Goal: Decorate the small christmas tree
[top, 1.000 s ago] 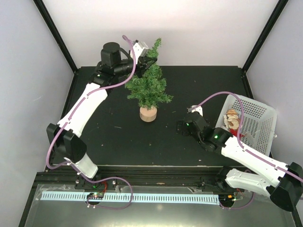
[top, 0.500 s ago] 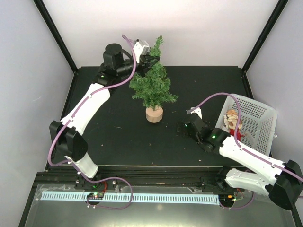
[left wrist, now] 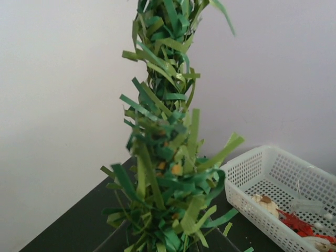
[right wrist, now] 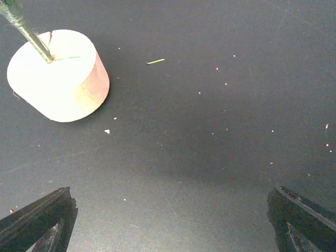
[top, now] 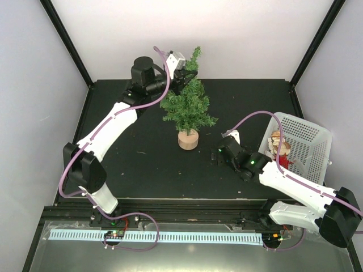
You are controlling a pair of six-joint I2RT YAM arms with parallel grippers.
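Black tabletop (top: 142, 153). The small christmas tree (top: 187, 107) is upright at its centre, left of the white basket (top: 311, 148). Left gripper (top: 184, 76): jaws grasping the tree's upper stem. Only the right wrist view shows the right gripper (right wrist: 170, 215) with jaws released, near the wooden base (right wrist: 55, 73). The basket holds ornaments (left wrist: 294, 220).

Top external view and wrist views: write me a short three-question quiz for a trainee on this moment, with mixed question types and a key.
1. Which gripper is at the upper branches of the small christmas tree?
2. True or false: the right gripper is open and holds nothing.
3. The white basket sits: A) to the tree's left; B) to the tree's right; C) behind the tree.
Key: 1 the left gripper; 2 true; 3 B.
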